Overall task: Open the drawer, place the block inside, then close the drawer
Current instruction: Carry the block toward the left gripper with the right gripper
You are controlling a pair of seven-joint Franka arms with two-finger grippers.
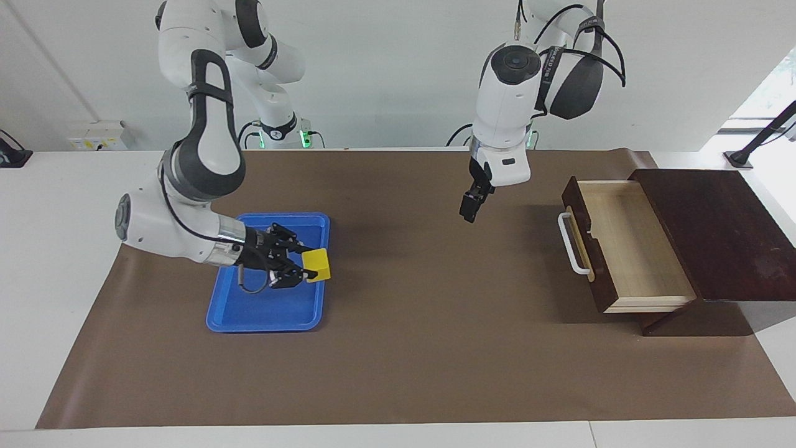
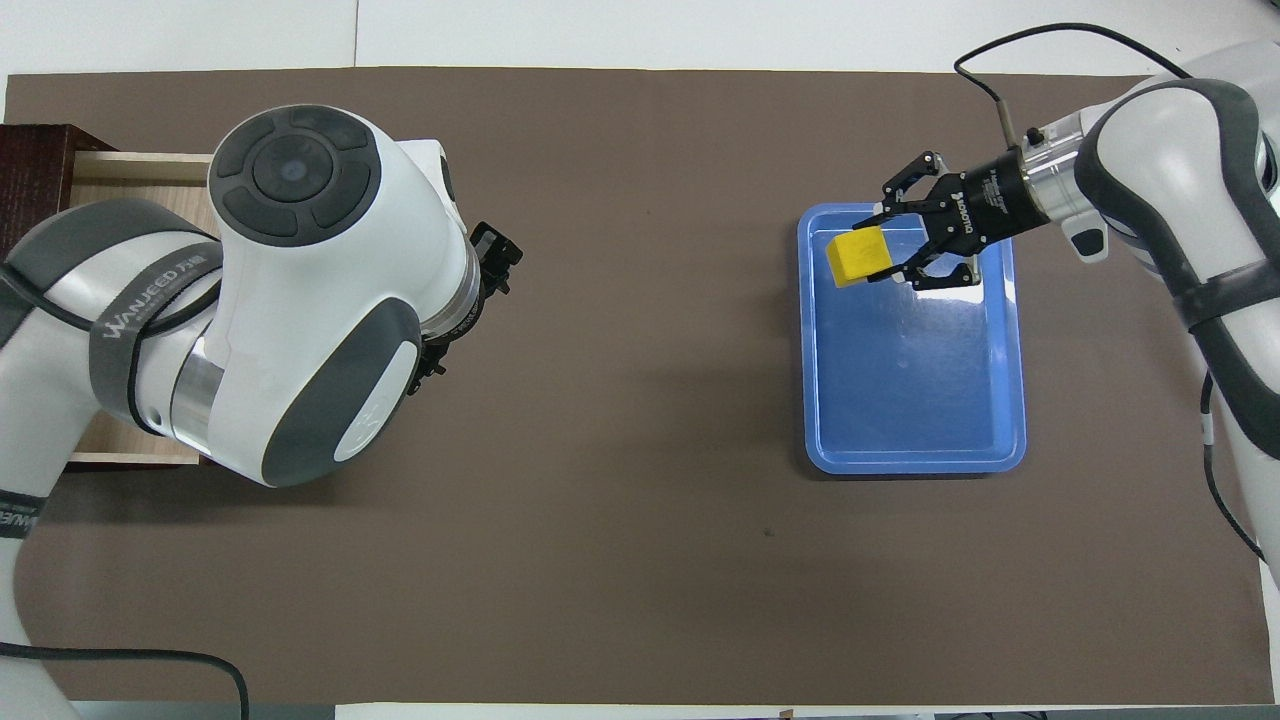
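The yellow block (image 1: 318, 264) is held in my right gripper (image 1: 306, 266), whose fingers are shut on it, a little above the blue tray (image 1: 249, 311). In the overhead view the block (image 2: 860, 255) and right gripper (image 2: 885, 255) are over the part of the tray (image 2: 910, 420) toward the left arm's end. The drawer (image 1: 628, 249) stands pulled out of its dark brown box (image 1: 715, 230), showing its pale, empty interior and white handle (image 1: 569, 242). My left gripper (image 1: 469, 211) hangs over the bare mat between tray and drawer; it also shows in the overhead view (image 2: 497, 262).
A brown mat (image 1: 404, 348) covers the table. The tray lies toward the right arm's end, the box at the left arm's end. In the overhead view the left arm's body hides most of the drawer (image 2: 140, 165).
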